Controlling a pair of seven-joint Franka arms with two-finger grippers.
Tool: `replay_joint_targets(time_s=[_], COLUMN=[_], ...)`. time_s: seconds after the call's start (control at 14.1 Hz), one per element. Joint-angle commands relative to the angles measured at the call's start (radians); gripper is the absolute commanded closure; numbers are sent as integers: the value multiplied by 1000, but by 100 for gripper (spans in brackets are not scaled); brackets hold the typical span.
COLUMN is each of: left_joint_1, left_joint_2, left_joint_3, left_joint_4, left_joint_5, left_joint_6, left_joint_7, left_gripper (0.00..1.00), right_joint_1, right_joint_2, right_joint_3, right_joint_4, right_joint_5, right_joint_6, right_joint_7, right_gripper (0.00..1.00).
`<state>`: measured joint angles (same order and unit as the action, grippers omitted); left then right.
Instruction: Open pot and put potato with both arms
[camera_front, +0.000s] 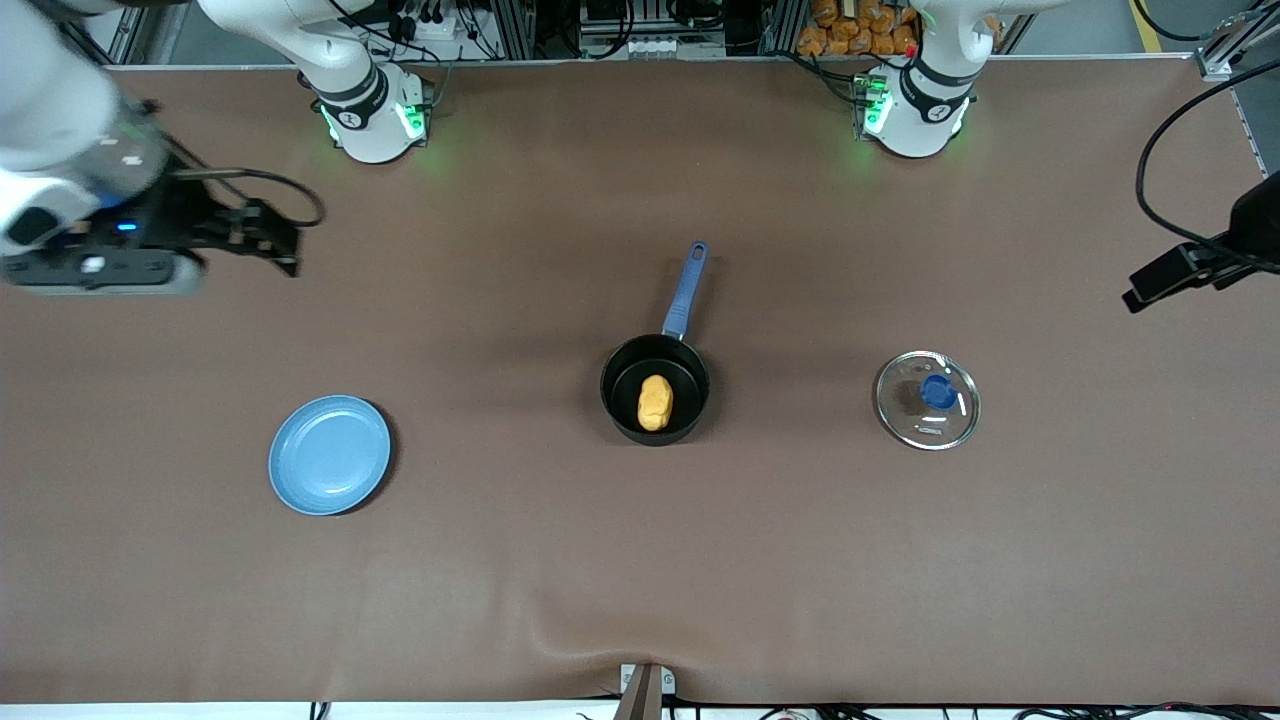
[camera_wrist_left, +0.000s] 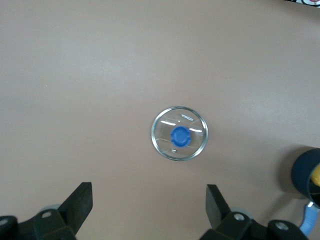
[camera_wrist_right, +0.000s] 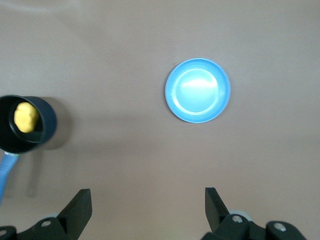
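The pot (camera_front: 690, 372) stands open in the middle of the table, its blue handle (camera_front: 686, 288) pointing toward the robots' bases. The potato (camera_front: 655, 402) lies inside it. The glass lid (camera_front: 927, 400) with its blue knob lies flat on the table beside the pot, toward the left arm's end. My left gripper (camera_front: 1150, 285) is open and empty, high over the left arm's end of the table; its wrist view shows the lid (camera_wrist_left: 179, 133) below and the pot (camera_wrist_left: 302, 172) at the edge. My right gripper (camera_front: 285, 245) is open and empty, high over the right arm's end; its wrist view shows the pot (camera_wrist_right: 47, 125) with the potato (camera_wrist_right: 26, 117).
A light-blue plate (camera_front: 330, 455) lies empty on the table toward the right arm's end, nearer the front camera than the right gripper; it also shows in the right wrist view (camera_wrist_right: 198, 90). Brown cloth covers the table.
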<state>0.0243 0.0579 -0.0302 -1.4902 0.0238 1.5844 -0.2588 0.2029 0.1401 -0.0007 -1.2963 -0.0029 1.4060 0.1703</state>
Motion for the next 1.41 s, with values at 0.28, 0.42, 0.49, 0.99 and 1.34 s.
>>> replay_joint_targets(time_s=[0.28,0.42,0.49,0.99,1.34], left_joint_1=[6,5,2,3,-9], left_joint_2=[-19,-30,-35,-61,-105], left_joint_3=[-11,-14,-14,-31,-14], left_joint_4=[16,16,18,21,7], left_joint_5=[19,28,28,28,21], left_joint_6=[-43,-52,-55,-69,-127], left_joint_7=[53,76,88,128,133], left_gripper=[0,0,0,0,0], right_joint_1=[-142,-142,-140,-155,-213], right_joint_2=[-33,-33,-33,-60,-129], right_joint_3=[18,18,19,21,24], right_joint_4=[-34,-34,-34,-35,-119], right_joint_5=[1,1,1,1,8], right_joint_6=[-45,-45,-45,-42,-24], right_joint_7=[-137,-133,-133,-133,-127], right_gripper=[0,0,0,0,0])
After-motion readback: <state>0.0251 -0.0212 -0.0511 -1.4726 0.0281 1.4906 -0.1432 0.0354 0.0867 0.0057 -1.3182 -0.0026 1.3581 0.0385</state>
